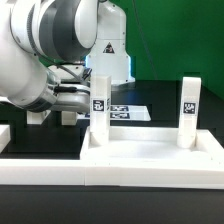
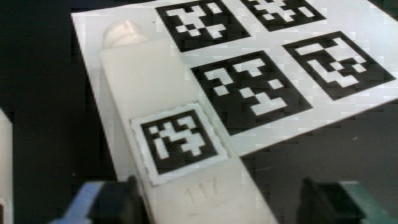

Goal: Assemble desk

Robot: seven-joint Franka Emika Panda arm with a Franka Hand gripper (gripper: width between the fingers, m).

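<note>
The desk panel (image 1: 150,160) lies at the front, white with a raised rim. Two white tagged legs stand upright on its far corners: one leg (image 1: 98,105) on the exterior view's left, the other leg (image 1: 188,110) on its right. My gripper (image 1: 84,96) reaches a third leg, lying on the table, from the exterior view's left. In the wrist view that third leg (image 2: 178,120) lies between my fingers, tag facing the camera. My gripper (image 2: 217,202) is open around it. One finger (image 2: 103,202) is close against the leg. The other finger (image 2: 331,200) stands apart with a dark gap.
The marker board (image 1: 126,110) lies flat on the black table behind the left leg, and it fills much of the wrist view (image 2: 267,60). A white rail (image 1: 25,165) runs along the front left. The robot's base stands at the back.
</note>
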